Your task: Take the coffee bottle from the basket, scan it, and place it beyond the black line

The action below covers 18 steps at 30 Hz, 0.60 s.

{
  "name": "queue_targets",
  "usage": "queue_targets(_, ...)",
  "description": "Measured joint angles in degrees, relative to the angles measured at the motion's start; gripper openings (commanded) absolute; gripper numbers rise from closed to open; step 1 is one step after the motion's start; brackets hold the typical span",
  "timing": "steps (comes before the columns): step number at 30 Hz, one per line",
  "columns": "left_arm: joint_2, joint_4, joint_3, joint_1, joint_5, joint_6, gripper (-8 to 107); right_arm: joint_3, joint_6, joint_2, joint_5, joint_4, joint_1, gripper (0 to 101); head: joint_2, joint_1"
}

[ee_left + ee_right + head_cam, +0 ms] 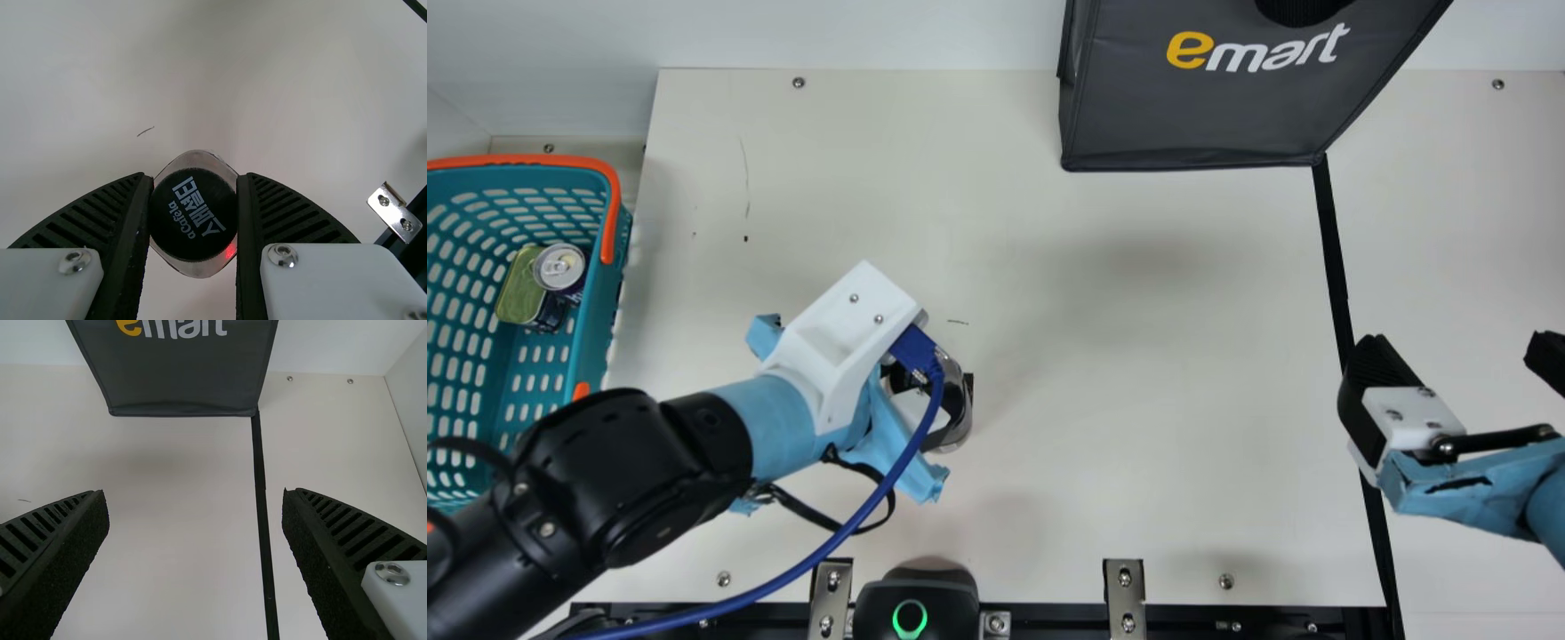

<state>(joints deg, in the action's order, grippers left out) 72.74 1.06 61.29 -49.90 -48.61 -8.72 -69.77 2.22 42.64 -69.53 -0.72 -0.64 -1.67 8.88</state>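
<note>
Left of centre in the main view, my left gripper (898,449) is over the table, partly covering the coffee bottle (959,416). Seen from the left wrist, the left gripper (193,177) is shut on the coffee bottle (193,213), a finger against each side of its black cap; a small red light shows on its edge. My right gripper (1454,348) stands open by the black line (1334,249). In the right wrist view the right gripper (195,495) has nothing between its fingers, and the black line (262,513) runs below. The teal basket (598,311) is at the far left.
A scanner with a green ring (910,615) sits at the table's near edge, between metal brackets (1125,596). A dark grey bag (1192,116) stands at the back, by the line's far end. Inside the basket are a can (560,267) and a greenish tin (519,289).
</note>
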Motion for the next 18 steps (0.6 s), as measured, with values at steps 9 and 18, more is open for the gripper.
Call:
queue_targets(9,3.1,-1.7,1.7,-0.8,2.4,-1.7,10,0.0,0.0,0.0,0.0,0.0,0.0,91,-0.1,0.0)
queue_targets(18,7.6,-3.3,4.8,-1.4,4.6,-2.9,10,0.0,0.0,0.0,0.0,0.0,0.0,91,-0.1,0.0)
